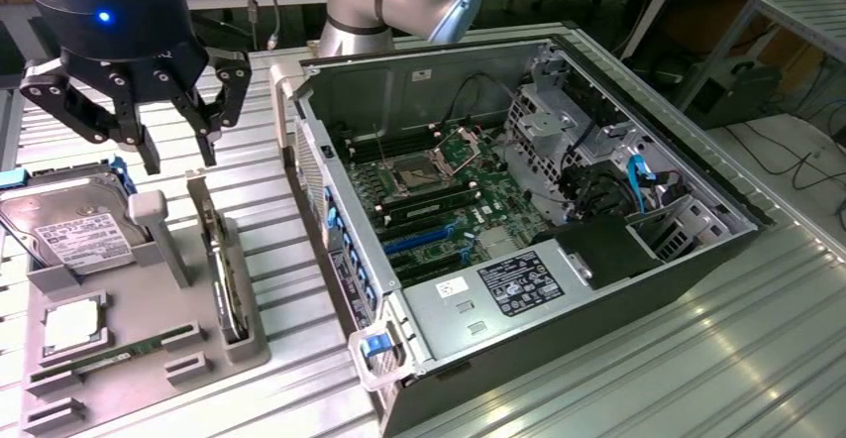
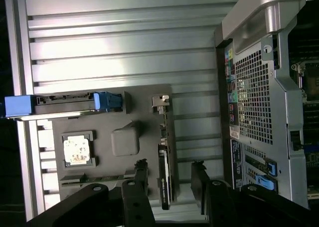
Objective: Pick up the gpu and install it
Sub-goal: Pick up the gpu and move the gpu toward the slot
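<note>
Hovering over the far end of a grey holder tray, the black pincer has its fingers spread wide apart with nothing between them. It is mounted on a silver robot arm that rises behind the computer case.

The gpu stands on its long edge in a slot along the side of the tray nearest the open computer case, not yet lifted. In the wrist view the pincer straddles the gpu: one dark finger sits on each side of the thin card, and the card is nearer one finger than the other. No contact with it shows in either view. The card's silver bracket end points away from the fingers in the wrist view.

On the same tray, a hard drive with a white label leans upright at the exterior view's left. A square processor chip and a slim green memory stick lie in their own recesses nearer the camera. The wrist view shows the hard drive edge-on with blue pieces at both ends, plus the processor chip and the memory stick.

The computer case lies on its side just beside the tray, at the exterior view's right, with its side panel off. The green motherboard and a labelled power supply are exposed. Both tray and case rest on a ribbed metal surface.
</note>
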